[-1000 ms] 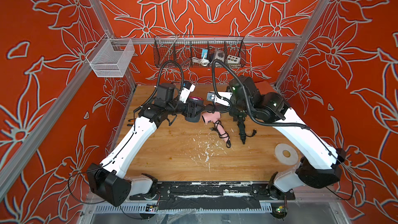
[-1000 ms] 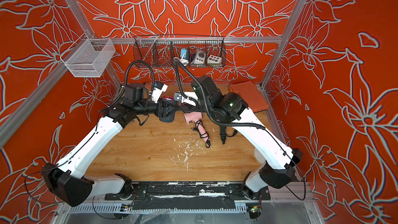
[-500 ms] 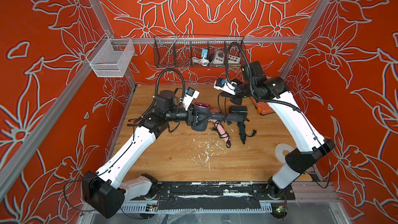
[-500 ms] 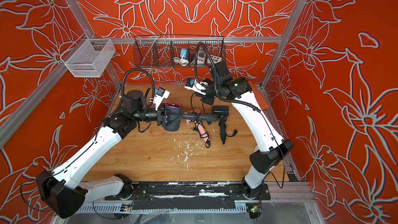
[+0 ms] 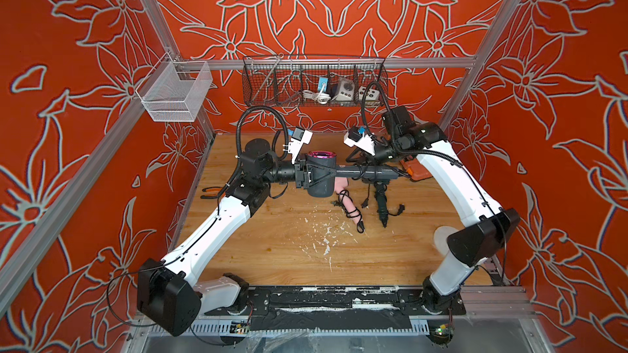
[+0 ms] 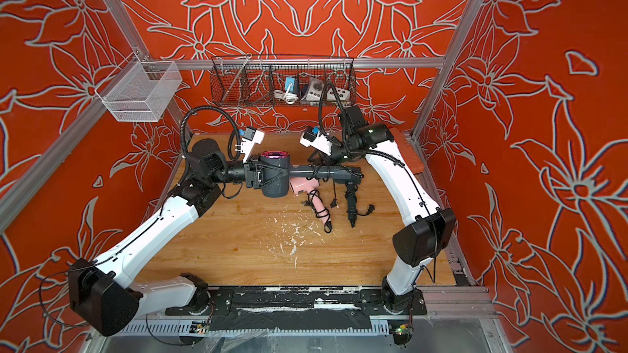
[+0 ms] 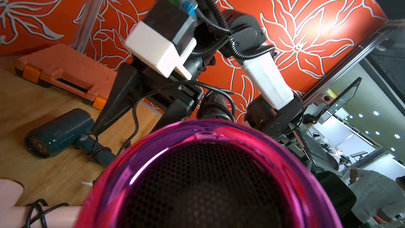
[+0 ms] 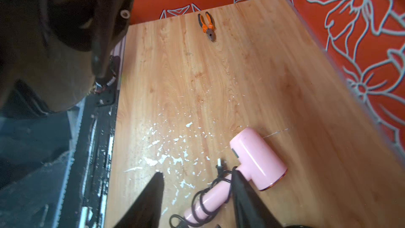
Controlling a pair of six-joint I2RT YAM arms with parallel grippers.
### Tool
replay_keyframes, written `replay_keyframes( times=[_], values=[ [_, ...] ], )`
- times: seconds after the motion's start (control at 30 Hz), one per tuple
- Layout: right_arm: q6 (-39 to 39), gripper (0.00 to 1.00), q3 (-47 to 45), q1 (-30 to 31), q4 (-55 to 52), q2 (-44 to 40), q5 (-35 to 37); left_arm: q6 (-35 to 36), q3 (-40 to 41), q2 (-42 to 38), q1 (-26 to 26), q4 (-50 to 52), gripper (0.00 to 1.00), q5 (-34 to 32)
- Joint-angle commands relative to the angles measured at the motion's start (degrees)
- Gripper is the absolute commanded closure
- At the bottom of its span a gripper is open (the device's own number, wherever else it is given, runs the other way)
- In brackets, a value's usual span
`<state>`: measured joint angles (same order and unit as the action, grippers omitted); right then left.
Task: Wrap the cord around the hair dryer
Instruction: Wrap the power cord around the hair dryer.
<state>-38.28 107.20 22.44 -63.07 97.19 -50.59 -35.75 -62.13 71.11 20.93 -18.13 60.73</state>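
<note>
My left gripper [image 5: 326,174] is shut on the hair dryer [image 5: 319,186], a dark grey barrel with a magenta ring [image 7: 153,141], held above the table. Its handle [image 5: 370,174] points right. The black cord [image 7: 134,115] loops round the handle and hangs toward the table. My right gripper [image 5: 362,164] sits at the handle from behind. Its jaws are open in the right wrist view [image 8: 197,172], with nothing between them and a pink hair dryer lying on the table far below. In the left wrist view the cord crosses between the right gripper's fingers [image 7: 118,97].
A pink hair dryer [image 8: 258,156] with a wound cord lies under the held one. A dark teal dryer [image 7: 59,132] lies beside it. An orange case [image 7: 63,71] is at back right, pliers [image 8: 208,27] at left, a white roll [image 5: 441,236] at right, a wire basket [image 5: 312,79] on the back wall.
The right arm came down to the dryer's handle, and its jaws went from shut to open. The left arm shifted the dryer slightly right.
</note>
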Motion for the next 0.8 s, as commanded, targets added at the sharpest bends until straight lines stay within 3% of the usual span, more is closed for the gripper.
replay_keyframes(
  times=[0.0,0.23,0.47,0.77],
  values=[
    [2.13,0.38,-2.07,-2.27,4.53,-3.53,-5.69,-5.87,-1.68,0.41,-1.78,-11.85,1.00,1.67],
    [10.36,0.19,-6.46,-6.62,15.31,-7.07,-8.60,-10.35,-2.47,1.62,-3.58,-17.11,1.00,2.02],
    [12.74,0.02,-7.69,-8.46,17.16,-9.63,-6.44,-14.94,-2.45,2.32,-5.62,-21.99,1.00,1.72],
    [17.85,0.02,-18.09,-9.91,27.61,-14.92,-2.41,-16.64,-5.87,2.90,-6.86,-22.49,1.00,1.33]
  ],
)
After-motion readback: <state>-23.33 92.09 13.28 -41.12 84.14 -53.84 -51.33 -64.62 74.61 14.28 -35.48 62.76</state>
